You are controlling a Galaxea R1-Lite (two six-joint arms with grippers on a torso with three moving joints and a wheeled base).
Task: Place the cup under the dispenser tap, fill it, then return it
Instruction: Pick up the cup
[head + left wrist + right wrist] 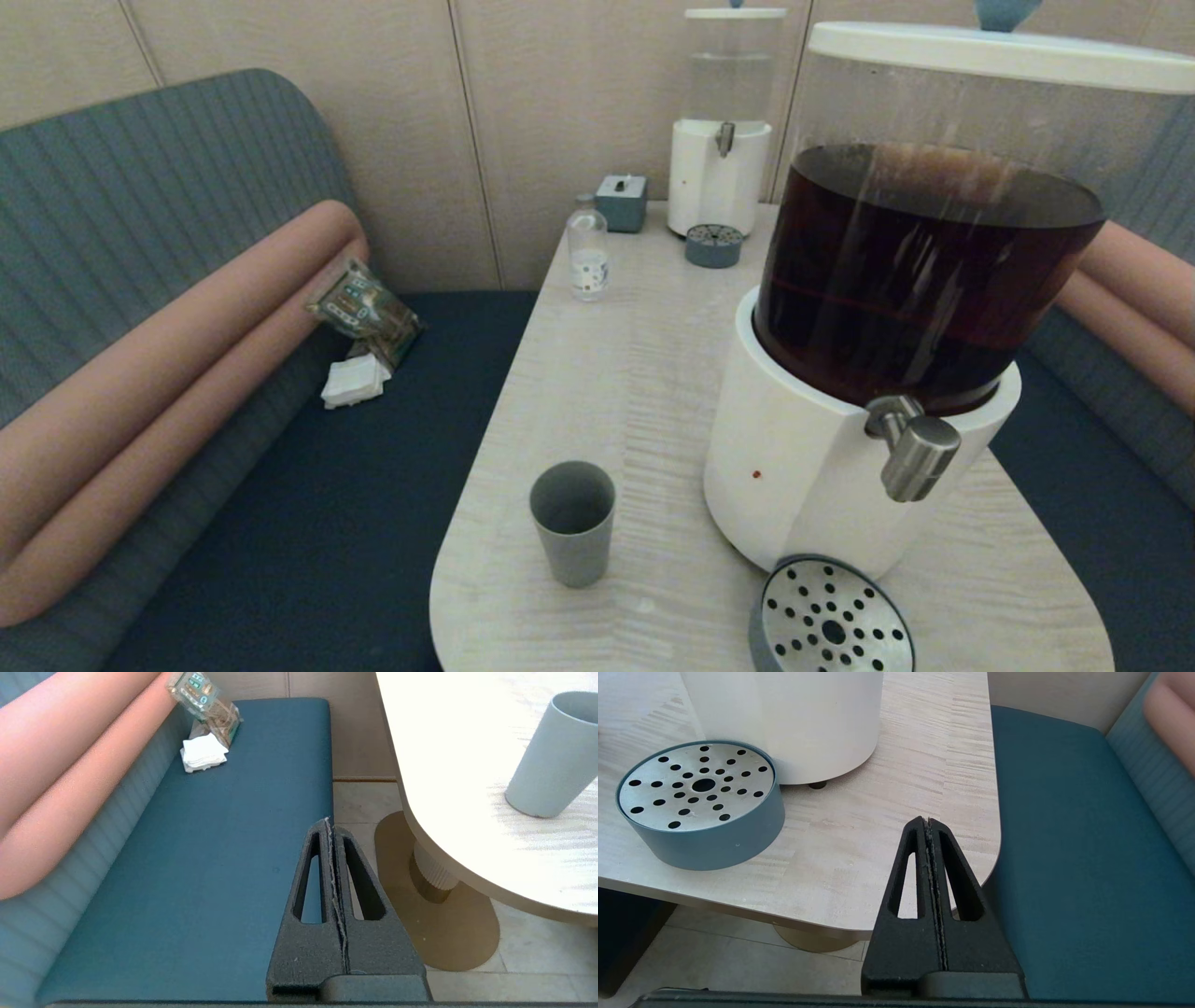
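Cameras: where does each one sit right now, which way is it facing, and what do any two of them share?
Head view: above, looking down on the table, the cup and the dispenser tap; no arm shows.
Left wrist view: beside the table, low over the bench; shut left gripper, cup shared with head.
Right wrist view: at the table's near corner; shut right gripper, drip tray shared with head.

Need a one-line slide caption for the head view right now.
Empty grey cup stands upright on the table, left of the dispenser tap and its drip tray; neither claw in view.
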